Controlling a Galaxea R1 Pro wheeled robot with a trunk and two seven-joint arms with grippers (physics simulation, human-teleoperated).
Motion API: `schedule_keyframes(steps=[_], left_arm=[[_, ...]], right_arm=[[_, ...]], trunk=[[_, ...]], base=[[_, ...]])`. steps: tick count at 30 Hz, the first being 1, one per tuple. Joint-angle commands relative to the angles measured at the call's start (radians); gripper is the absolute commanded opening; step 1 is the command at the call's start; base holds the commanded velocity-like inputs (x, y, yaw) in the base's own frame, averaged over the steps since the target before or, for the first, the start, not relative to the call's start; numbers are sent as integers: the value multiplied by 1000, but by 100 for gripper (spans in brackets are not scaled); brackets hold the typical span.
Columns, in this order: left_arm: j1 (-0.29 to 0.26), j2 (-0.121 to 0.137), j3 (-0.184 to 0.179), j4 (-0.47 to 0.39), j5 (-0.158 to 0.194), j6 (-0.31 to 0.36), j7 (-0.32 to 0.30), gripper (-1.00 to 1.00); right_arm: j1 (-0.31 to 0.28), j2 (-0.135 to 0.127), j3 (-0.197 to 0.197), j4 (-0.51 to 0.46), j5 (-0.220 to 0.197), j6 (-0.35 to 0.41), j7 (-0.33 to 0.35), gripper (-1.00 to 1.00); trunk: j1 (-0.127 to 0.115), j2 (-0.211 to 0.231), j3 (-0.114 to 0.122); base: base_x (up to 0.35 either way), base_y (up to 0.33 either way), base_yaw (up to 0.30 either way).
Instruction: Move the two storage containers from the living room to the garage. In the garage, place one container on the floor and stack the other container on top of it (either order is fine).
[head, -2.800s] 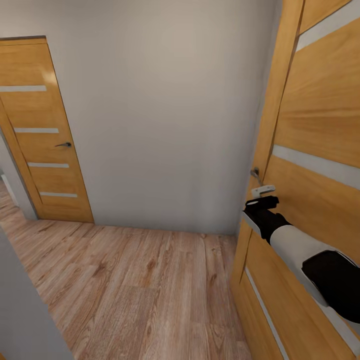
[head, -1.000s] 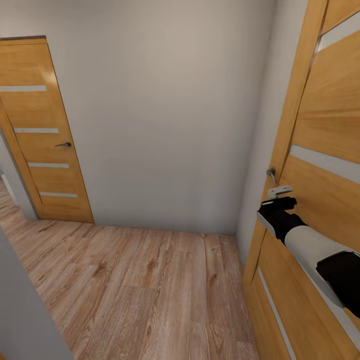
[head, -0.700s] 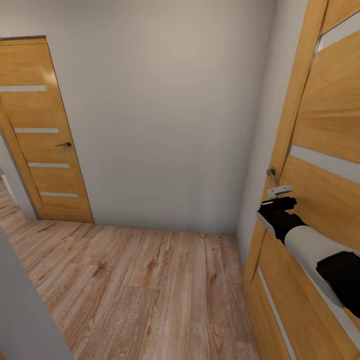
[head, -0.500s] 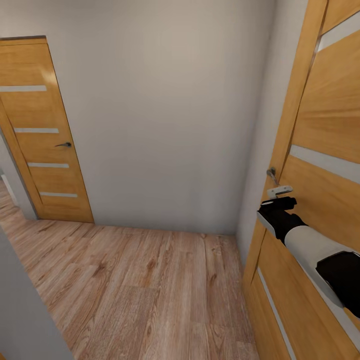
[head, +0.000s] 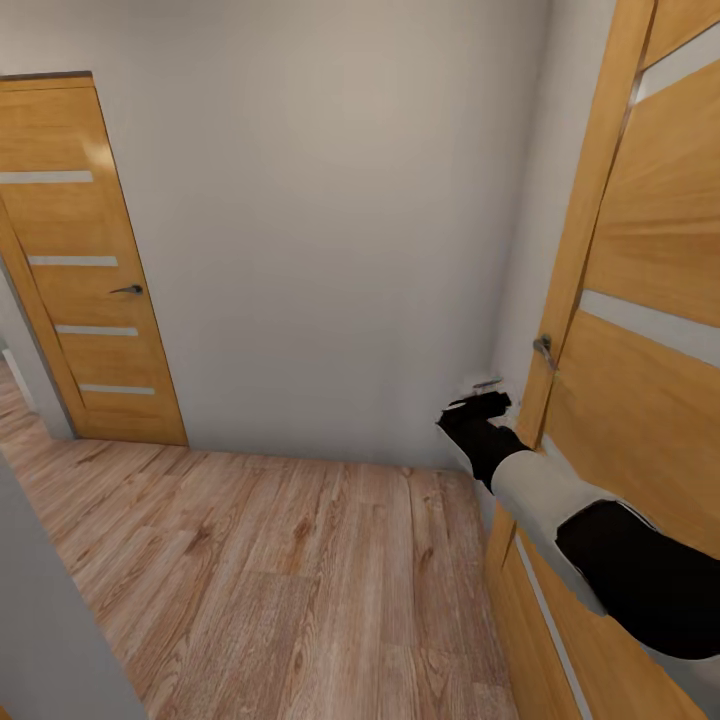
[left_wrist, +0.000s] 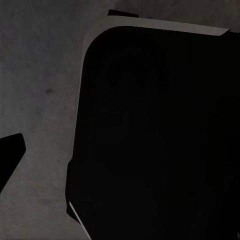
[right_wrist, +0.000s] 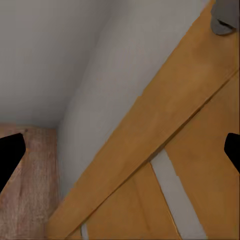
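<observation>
Right arm extended forward, its black-and-white forearm level, the right hand (head: 478, 398) just left of and below the door handle (head: 543, 349) of the near wooden door (head: 640, 300), not touching it, fingertips (right_wrist: 10, 152) spread apart and empty; left hand state cannot be told; wood-plank floor (head: 270, 560) below.

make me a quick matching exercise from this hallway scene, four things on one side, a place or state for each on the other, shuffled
Things:
1. right hand
2. far door
3. near door
4. plank floor

Places or states:
A. shut, set in the wall at the head view's left
B. light wood, running up to the grey wall
C. raised beside the near door's edge, below its handle
D. close along the head view's right side

Pairs: 1-C, 2-A, 3-D, 4-B
</observation>
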Motion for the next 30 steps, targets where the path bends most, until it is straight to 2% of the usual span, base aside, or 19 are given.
schedule_keyframes(steps=[1,5,7,12,14,16,18,22,25,28,30], left_arm=[[0,0,-1,-1,7,0,1,100],[0,0,-1,-1,7,0,1,100],[0,0,0,-1,7,0,2,100],[0,-1,0,-1,7,-1,2,100],[0,-1,0,-1,7,-1,2,100],[0,-1,0,-1,8,-2,2,100],[0,-2,0,-2,9,-3,2,100],[0,-10,0,-4,9,-3,2,100],[0,-13,0,-4,9,-3,2,100],[0,-14,0,-4,9,-3,2,100],[0,-14,0,-4,9,-3,2,100]], right_arm=[[-1,21,8,-1,-7,12,-7,100],[-1,74,4,-1,-8,16,-9,100],[-1,110,0,-1,-12,14,-6,100],[11,115,-1,-2,-15,-6,36,100],[24,115,-2,-3,-15,-29,93,100],[66,115,-2,-3,-15,-48,168,100],[122,115,-2,-3,-15,-60,214,100],[223,115,-2,-3,-14,-107,244,100],[337,115,0,-2,-7,-152,270,100],[402,115,1,-2,-5,-174,293,100],[473,115,4,-1,-4,-198,315,100]], trunk=[[0,-1,-1],[0,-1,-1],[0,-1,-1],[0,-1,-1],[0,-1,-1],[0,-1,-1],[0,-1,-1],[0,-1,-1],[0,-1,-1],[0,-1,-1],[0,-1,-1]], base=[[0,0,0],[0,0,0],[0,0,0],[0,0,0],[0,0,0],[0,0,0],[0,0,0],[0,0,0],[0,0,0],[0,0,0],[0,0,0]])
